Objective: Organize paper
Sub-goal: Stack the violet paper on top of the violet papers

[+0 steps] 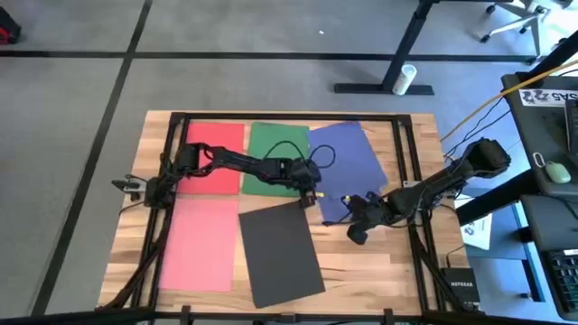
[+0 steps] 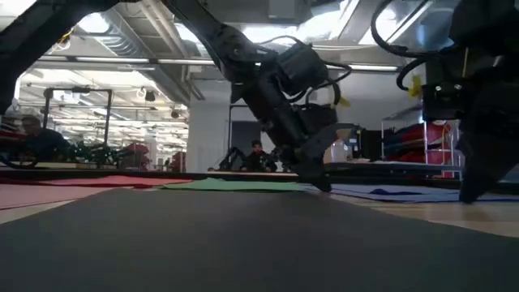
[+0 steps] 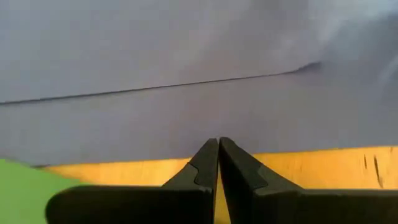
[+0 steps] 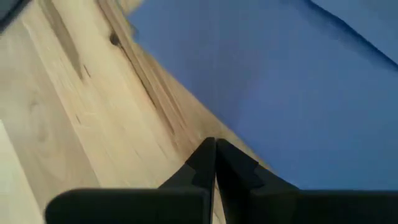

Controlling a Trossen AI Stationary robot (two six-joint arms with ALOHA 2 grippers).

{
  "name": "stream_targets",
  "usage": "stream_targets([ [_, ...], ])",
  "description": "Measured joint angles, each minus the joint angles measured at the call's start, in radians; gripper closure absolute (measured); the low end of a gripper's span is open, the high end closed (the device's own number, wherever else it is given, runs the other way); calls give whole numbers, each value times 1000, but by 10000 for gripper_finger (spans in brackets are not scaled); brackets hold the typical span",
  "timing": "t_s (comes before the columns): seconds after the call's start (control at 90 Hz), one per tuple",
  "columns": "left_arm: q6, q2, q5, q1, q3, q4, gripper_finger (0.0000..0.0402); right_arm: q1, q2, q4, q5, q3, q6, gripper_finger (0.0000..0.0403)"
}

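Observation:
Six sheets of paper lie flat on the wooden table: red [image 1: 215,155], green [image 1: 275,153] and two overlapping blue [image 1: 348,162] ones along the far side, pink [image 1: 199,244] and dark grey [image 1: 280,253] nearer. My left gripper [image 1: 316,193] is shut and tipped down over the edge of a blue sheet [image 3: 186,118], beside the dark grey sheet's far right corner. My right gripper [image 1: 355,236] is shut, its tips [image 4: 214,144] at the near edge of a blue sheet [image 4: 280,93]. My left gripper points slanting down from the table's left, and its shut fingertips [image 3: 217,144] stand on or just over a blue sheet's edge; I cannot tell whether they touch any paper. My right gripper slants down from the right with its shut fingertips [image 4: 211,149] at a blue sheet's near edge [image 4: 249,155]; I cannot tell whether they touch it.
Black frame rails [image 1: 406,162] run along the table's sides and far edge. A thin cable [image 1: 293,149] loops over the green sheet. A white printed sheet [image 1: 477,230] and a small box [image 1: 456,287] sit off the table's right edge. Bare wood [image 1: 379,271] lies near right.

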Motion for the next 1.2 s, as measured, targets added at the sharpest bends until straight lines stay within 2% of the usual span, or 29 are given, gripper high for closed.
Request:
stream_targets([
  [0.133, 4, 1, 9, 12, 2, 1, 402, 0, 0, -8, 47, 17, -15, 403],
  [0.344, 8, 1, 25, 16, 2, -1, 402, -7, -3, -7, 268, 65, -108, 403],
  [0.511, 10, 2, 25, 16, 2, 5, 402, -51, -2, -1, 247, 65, -179, 387],
  [0.856, 10, 3, 29, 16, 1, 17, 402, -140, 62, 99, 244, 66, -383, 298],
  [1.2, 29, 3, 31, 16, 1, 18, 402, -173, 179, 161, 238, 66, -440, 300],
])
